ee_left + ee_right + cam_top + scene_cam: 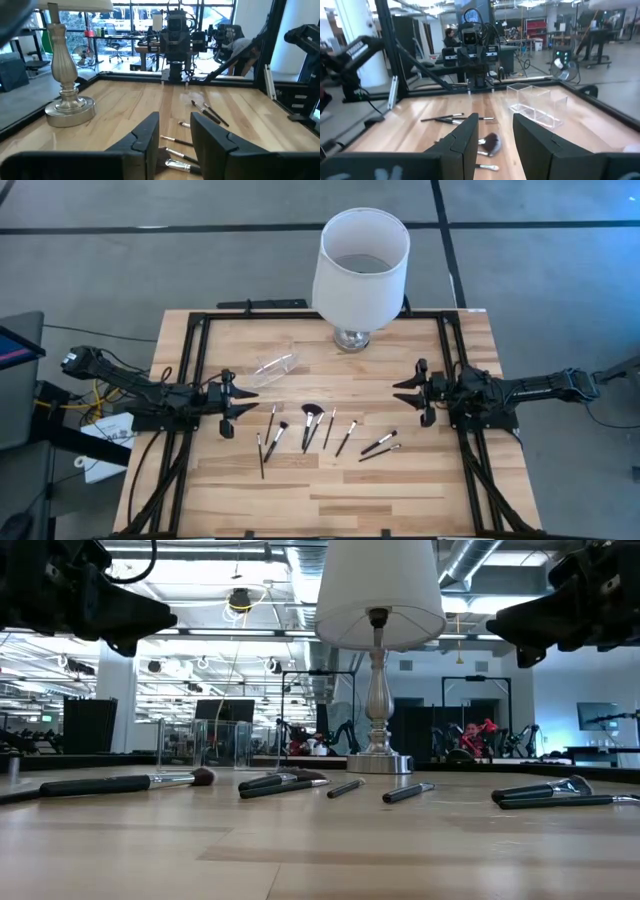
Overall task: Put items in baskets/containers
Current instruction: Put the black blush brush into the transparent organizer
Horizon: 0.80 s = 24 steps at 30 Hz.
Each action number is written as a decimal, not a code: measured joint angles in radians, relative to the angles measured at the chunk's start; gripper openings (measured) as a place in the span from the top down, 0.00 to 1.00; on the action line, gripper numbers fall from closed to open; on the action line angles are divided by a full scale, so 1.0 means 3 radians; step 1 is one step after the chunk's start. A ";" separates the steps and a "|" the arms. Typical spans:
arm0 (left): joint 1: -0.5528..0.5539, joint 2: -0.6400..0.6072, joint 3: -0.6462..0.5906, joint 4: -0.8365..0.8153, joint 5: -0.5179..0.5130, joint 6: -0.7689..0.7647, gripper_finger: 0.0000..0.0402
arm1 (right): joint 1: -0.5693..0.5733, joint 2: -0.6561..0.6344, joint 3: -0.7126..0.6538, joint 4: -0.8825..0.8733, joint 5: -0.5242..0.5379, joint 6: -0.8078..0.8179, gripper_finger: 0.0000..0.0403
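Note:
Several thin makeup brushes (325,432) with dark handles lie flat and scattered across the middle of the wooden table; one has a fan head (310,412). A clear plastic case (272,367) lies on the table behind them, toward the lamp, and shows in the right wrist view as well (537,102). My left gripper (228,402) hovers open above the table, left of the brushes (180,160). My right gripper (422,393) hovers open to their right, facing the fan brush (491,142). Neither touches anything.
A large white lampshade on a glass-and-metal lamp base (360,265) stands at the far middle of the table, its base (67,107) well to the right of the case and somewhat farther back. A black frame (190,360) borders the tabletop. Bare wood lies near the front edge (320,505).

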<state>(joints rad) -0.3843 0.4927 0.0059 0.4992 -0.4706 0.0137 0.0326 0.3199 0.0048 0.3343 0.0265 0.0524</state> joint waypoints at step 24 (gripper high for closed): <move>0.0690 0.0020 0.0000 0.0536 -0.0086 0.0137 0.73 | 0.0160 0.0914 0.0042 0.0204 -0.0203 0.0752 0.72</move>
<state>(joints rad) -0.1773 0.4988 0.0059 0.6601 -0.4964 0.0547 0.0805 0.5939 0.0173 0.3954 -0.0345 0.2780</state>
